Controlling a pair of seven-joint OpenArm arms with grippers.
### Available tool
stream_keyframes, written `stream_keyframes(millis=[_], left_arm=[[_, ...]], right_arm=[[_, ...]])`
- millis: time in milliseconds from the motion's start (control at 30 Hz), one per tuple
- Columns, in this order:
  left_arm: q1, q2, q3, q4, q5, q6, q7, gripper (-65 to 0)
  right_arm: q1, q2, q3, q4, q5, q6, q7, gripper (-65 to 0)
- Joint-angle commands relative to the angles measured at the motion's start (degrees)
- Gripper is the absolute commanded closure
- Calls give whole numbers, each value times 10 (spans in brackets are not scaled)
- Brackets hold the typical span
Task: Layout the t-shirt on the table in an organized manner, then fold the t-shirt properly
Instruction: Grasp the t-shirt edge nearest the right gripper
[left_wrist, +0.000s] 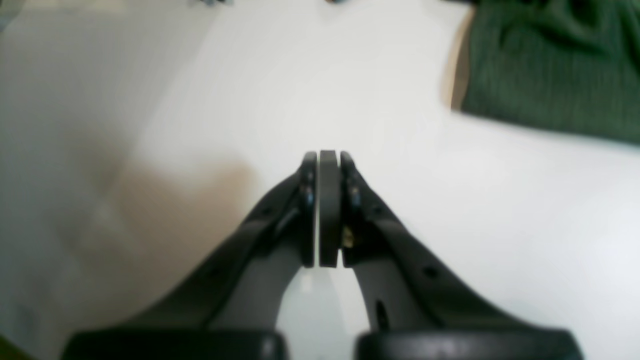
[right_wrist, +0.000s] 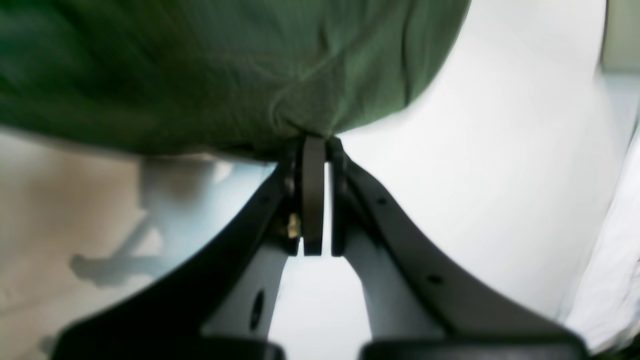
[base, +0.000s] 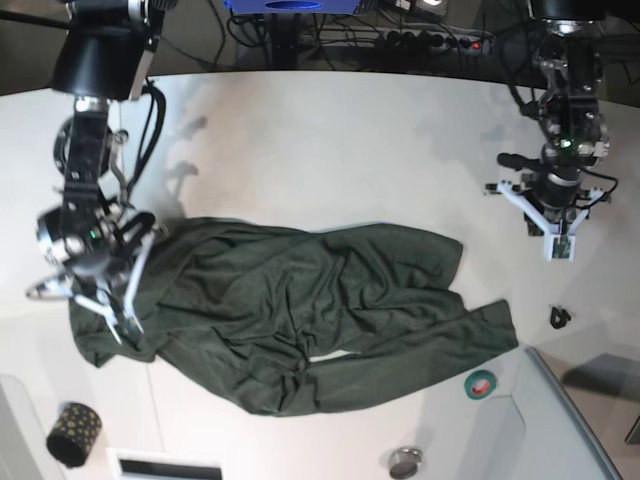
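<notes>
T-shirt fabric lies crumpled on the white counter, a dark green heap of creases with its sleeves and body running into each other, so the layout step is, by my judgement, barely begun and no fold is yet made. The right fingers are pinched together on a bunched edge of the t-shirt; in the right wrist view the cloth gathers into a small knot exactly at their tips and spreads away above them. In the base view that gripper sits at the garment's end nearest its own arm, with the rest of the cloth stretching away from it across the counter. The left fingers are closed on nothing, over bare counter; the t-shirt lies well apart from them, off to one side and ahead. In the base view the left gripper hangs beyond the shirt's far end without touching it. What remains looks like nearly everything: spreading the body flat, straightening the sleeves, smoothing the wrinkles, then folding.
</notes>
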Motion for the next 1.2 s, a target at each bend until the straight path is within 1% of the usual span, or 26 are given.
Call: stream_keyframes(millis=[0,67,133,233,267,367,400,433,467,533,567,600,633,733,800,867,933,1067,1167], left_arm=[[-10,-2,5,9,-6,-6,-10,0],[-13,1,20,9,-6,-6,-10,0],[-13,1,30,11,-6,-6,-10,0],[-10,1,33,12,-6,-6,-10,0],[-8,1,32,12,-6,-6,-10,0],[-6,0,29,11,-6,-6,-10,0],[-1,-2,29,10,-6,-6,-10,0],[3,-3,29,10,-6,-6,-10,0],[6,-3,29,12,-6,-6,-10,0],[14,-7,29,12,-6,-6,-10,0],[18,-12,29,9,-6,-6,-10,0],[21,-12,29,8,-6,-6,-11,0],[23,-13,29,7,-6,-6,-11,0],[26,-14,29,4,-6,-6,-12,0],[26,-14,29,4,-6,-6,-12,0],[24,-14,29,4,-6,-6,-12,0],[23,-14,28,4,-6,-6,-12,0],[14,-12,29,6,-6,-6,-12,0],[11,-12,29,2,-6,-6,-12,0]], right_arm=[[24,4,-15,10,-2,-4,-4,-2],[65,4,-43,3,-6,-13,-29,-2],[104,4,-72,-37,-24,-26,-31,-2],[193,2,-108,-169,-34,-33,-23,-2],[223,0,-112,-228,-34,-33,-7,-2],[289,-9,-110,-385,-34,-33,88,-8],[306,-11,-110,-426,-34,-34,124,-35],[318,-11,-110,-451,-36,-34,150,-77],[324,-10,-110,-461,-38,-35,159,-129],[321,-9,-110,-440,-39,-49,152,-258],[311,-7,-110,-411,-39,-62,134,-320],[292,-5,-110,-377,-39,-68,112,-366],[268,6,-110,-323,-34,-71,88,-398],[156,13,-109,-148,-34,-70,52,-405],[87,10,-109,-76,-34,-70,42,-405],[49,-1,-109,-69,-32,-70,43,-405],[31,-12,-95,-83,-2,-70,44,-405],[27,-11,-51,-120,86,-71,71,-404],[31,-10,-40,-144,97,-71,73,-404]])
